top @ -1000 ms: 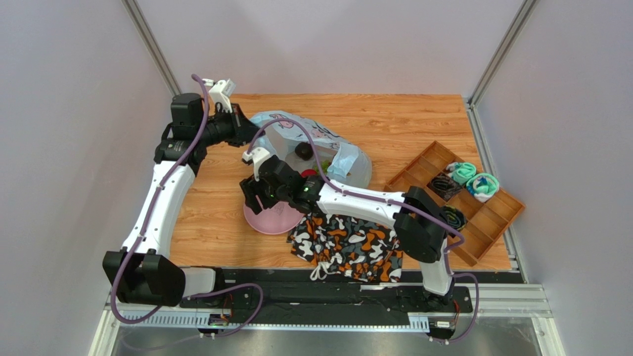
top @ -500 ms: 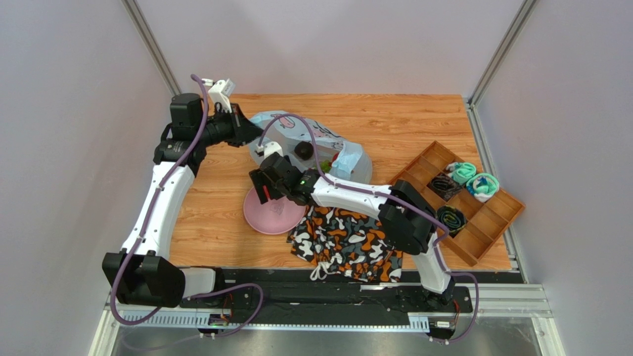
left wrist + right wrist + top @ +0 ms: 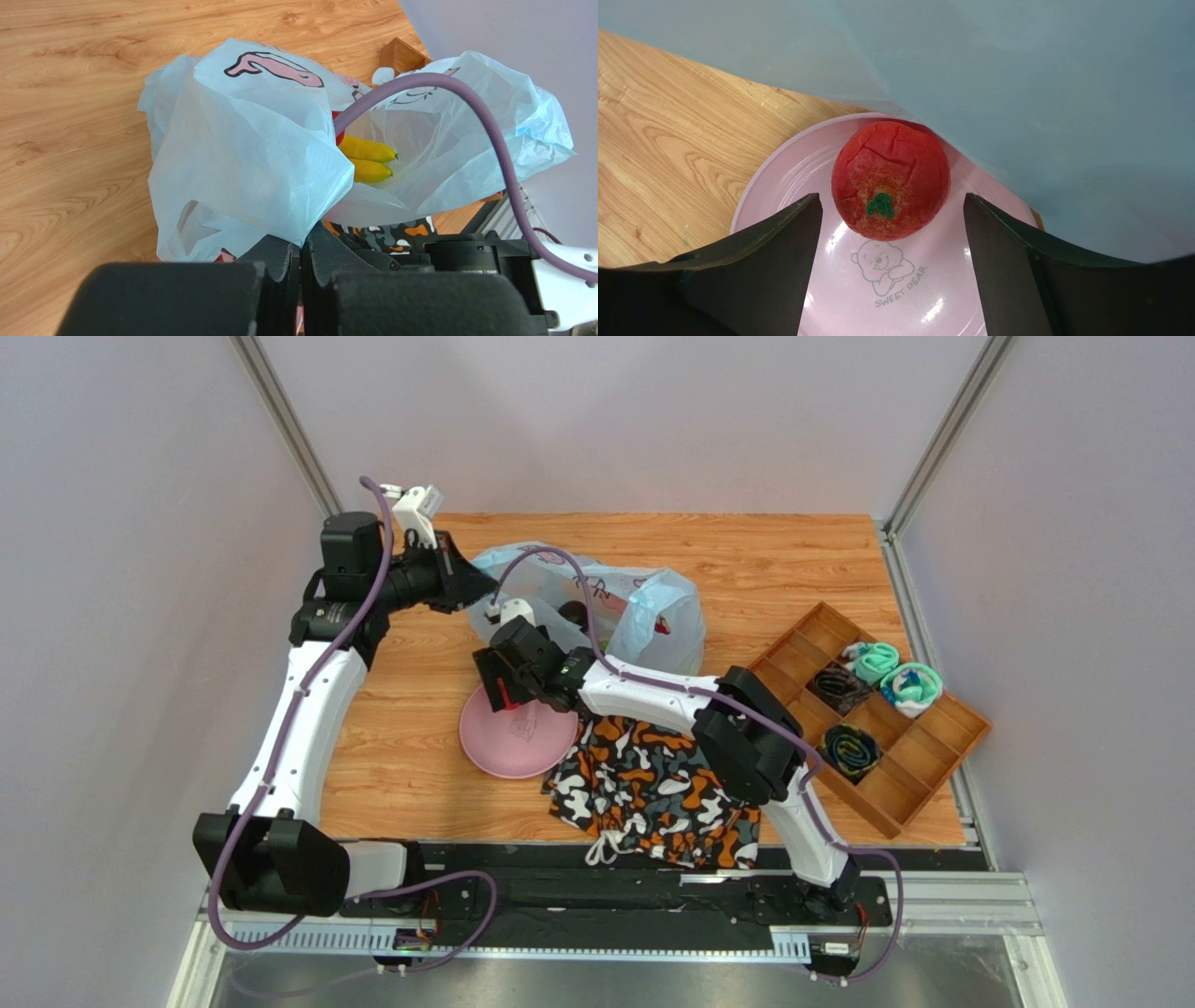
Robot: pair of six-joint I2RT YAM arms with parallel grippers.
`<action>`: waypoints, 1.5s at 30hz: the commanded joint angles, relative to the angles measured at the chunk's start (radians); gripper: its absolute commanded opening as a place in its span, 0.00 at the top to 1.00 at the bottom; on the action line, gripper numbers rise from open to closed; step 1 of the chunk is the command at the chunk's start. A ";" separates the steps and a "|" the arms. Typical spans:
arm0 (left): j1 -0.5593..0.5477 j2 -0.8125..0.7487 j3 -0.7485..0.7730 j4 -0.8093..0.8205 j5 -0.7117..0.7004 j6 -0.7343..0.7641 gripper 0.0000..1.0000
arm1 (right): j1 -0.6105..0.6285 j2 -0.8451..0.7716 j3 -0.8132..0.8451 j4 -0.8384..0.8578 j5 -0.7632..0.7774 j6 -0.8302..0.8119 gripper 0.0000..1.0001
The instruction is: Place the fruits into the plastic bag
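Note:
A red round fruit (image 3: 891,178) with a green stem mark lies on the pink plate (image 3: 801,168), close to the plastic bag's wall (image 3: 1018,84). My right gripper (image 3: 892,203) is open, one finger on each side of the fruit and not touching it. In the top view the right gripper (image 3: 505,679) hovers over the plate's (image 3: 512,742) far edge. The light-blue plastic bag (image 3: 624,609) stands open, and my left gripper (image 3: 303,241) is shut on its rim. Two yellow bananas (image 3: 365,159) lie inside the bag. A dark round fruit (image 3: 572,612) shows through it.
A camouflage-patterned cloth (image 3: 652,784) lies at the front, right of the plate. At the right edge sits a wooden compartment tray (image 3: 912,756) with rolled socks. A purple cable (image 3: 449,91) arcs across the bag's mouth.
My right gripper has moved across the plate toward the bag and opened wider around the red fruit. The bag's right side has risen and stands more upright. The left gripper kept its hold.

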 commanded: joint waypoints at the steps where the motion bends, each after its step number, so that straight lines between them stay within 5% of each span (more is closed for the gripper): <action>1: -0.002 -0.033 -0.002 0.025 0.019 -0.008 1.00 | 0.000 0.040 0.055 0.036 -0.029 0.008 0.22; 7: -0.002 -0.031 -0.003 0.028 0.019 -0.008 1.00 | 0.000 0.069 0.072 0.036 -0.032 -0.004 0.26; 20: -0.002 -0.031 -0.002 0.027 0.017 -0.008 1.00 | 0.001 0.042 0.034 0.053 -0.032 -0.041 0.60; 27: -0.002 -0.030 -0.002 0.027 0.017 -0.010 1.00 | 0.105 -0.286 -0.262 0.345 -0.239 -0.277 0.63; 33: -0.002 -0.033 -0.002 0.027 0.016 -0.008 1.00 | 0.115 -0.516 -0.371 0.389 -0.356 -0.287 0.63; 41: -0.002 -0.031 -0.002 0.027 0.017 -0.010 1.00 | 0.072 -0.661 -0.362 0.362 -0.176 -0.274 0.64; 45: -0.002 -0.033 -0.003 0.028 0.019 -0.010 1.00 | 0.012 -0.641 -0.255 0.160 -0.028 -0.228 0.64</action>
